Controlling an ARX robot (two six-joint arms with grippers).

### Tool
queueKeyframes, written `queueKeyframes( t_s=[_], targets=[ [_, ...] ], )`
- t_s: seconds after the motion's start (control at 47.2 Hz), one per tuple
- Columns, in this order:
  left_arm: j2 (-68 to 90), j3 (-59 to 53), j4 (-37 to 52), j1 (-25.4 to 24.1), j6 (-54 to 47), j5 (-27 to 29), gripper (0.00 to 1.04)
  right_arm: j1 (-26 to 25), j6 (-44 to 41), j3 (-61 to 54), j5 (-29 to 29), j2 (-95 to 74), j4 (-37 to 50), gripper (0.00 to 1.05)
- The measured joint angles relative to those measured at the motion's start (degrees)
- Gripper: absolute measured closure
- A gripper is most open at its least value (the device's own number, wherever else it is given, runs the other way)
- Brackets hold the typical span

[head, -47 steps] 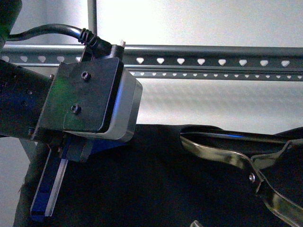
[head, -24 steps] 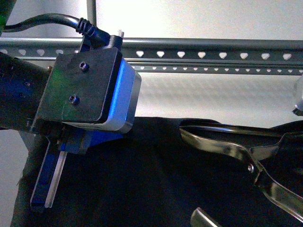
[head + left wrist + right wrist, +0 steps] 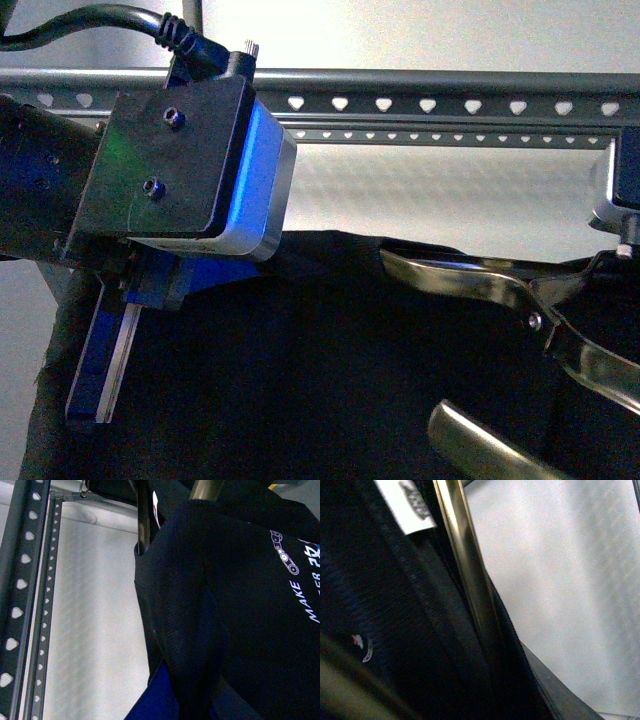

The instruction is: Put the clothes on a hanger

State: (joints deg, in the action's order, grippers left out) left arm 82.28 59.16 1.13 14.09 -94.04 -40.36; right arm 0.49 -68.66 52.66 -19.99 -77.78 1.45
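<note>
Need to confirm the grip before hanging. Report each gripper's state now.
Left gripper: shut on the black T-shirt, which hangs from it.
Right gripper: metal fingers straddle the shirt; cannot tell.

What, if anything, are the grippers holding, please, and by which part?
Both appear to carry the black T-shirt: the left gripper at its left edge, the right gripper along its top edge near the label. The actual clamping is hidden by fabric.

Left wrist view: white "MAKE" legible on my black T-shirt (image 3: pixel 250 605); next word cut off. Neck label (image 3: pixel 405 505) print unreadable.
</note>
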Motion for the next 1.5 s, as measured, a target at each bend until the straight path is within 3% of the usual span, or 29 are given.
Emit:
queueKeyframes(
  t_s=[0.106, 0.233, 0.402, 0.804, 0.91, 0.995, 1.037, 1.101, 1.143, 1.206, 1.291, 1.376, 1.503],
  targets=[
    [0.00, 0.00, 0.11, 0.02, 0.02, -0.24, 0.97, -0.85, -2.51, -0.77, -1.75, 1.25, -3.93, 0.94],
    [-0.09, 0.00, 0.17, 0.07, -0.31, -0.63, 0.77, -2.36, -1.92, -3.28, -3.15, 2.05, -5.20, 0.95],
    [-0.15, 0.00, 0.17, 0.07, -0.33, -0.61, 0.48, -5.22, 1.73, -5.49, -0.11, 0.28, -1.73, 0.95],
    [-0.20, 0.00, 0.20, 0.07, 0.02, -0.07, 0.02, -10.25, 8.96, -5.49, 1.99, -2.36, -7.39, 0.95],
    [-0.20, 0.00, 0.20, 0.07, 0.09, 0.33, 0.12, -11.50, 11.13, -4.61, 2.86, -2.38, -10.78, 0.96],
    [-0.20, 0.00, 0.20, 0.07, 0.11, 0.90, 0.02, -12.17, 14.51, -2.58, 3.30, -2.38, -12.83, 0.96],
    [-0.20, 0.00, 0.20, 0.07, 0.13, 1.03, 0.03, -12.44, 17.03, -1.14, 3.30, -2.38, -14.49, 0.96],
    [-0.20, 0.00, 0.20, 0.07, 0.15, 1.31, 0.13, -12.68, 19.89, 0.59, 3.10, -2.38, -16.13, 0.96],
    [-0.20, 0.00, 0.20, 0.07, 0.15, 1.38, 0.13, -12.79, 21.29, 1.42, 2.75, -2.38, -16.87, 0.96],
    [-0.20, 0.00, 0.20, 0.07, 0.15, 1.66, 0.02, -13.03, 24.68, 3.39, 1.53, -2.49, -18.36, 0.96],
    [-0.20, 0.00, 0.20, 0.07, 0.17, 1.81, 0.03, -13.31, 27.54, 5.14, 0.55, -2.80, -19.63, 0.96],
    [-0.20, 0.00, 0.20, 0.07, 0.20, 1.88, 0.14, -13.75, 32.46, 7.85, -0.50, -3.74, -21.29, 0.96],
    [-0.20, 0.00, 0.20, 0.07, 0.15, 2.25, 0.02, -14.23, 38.73, 11.43, -1.16, -5.40, -22.82, 0.96]
  ],
)
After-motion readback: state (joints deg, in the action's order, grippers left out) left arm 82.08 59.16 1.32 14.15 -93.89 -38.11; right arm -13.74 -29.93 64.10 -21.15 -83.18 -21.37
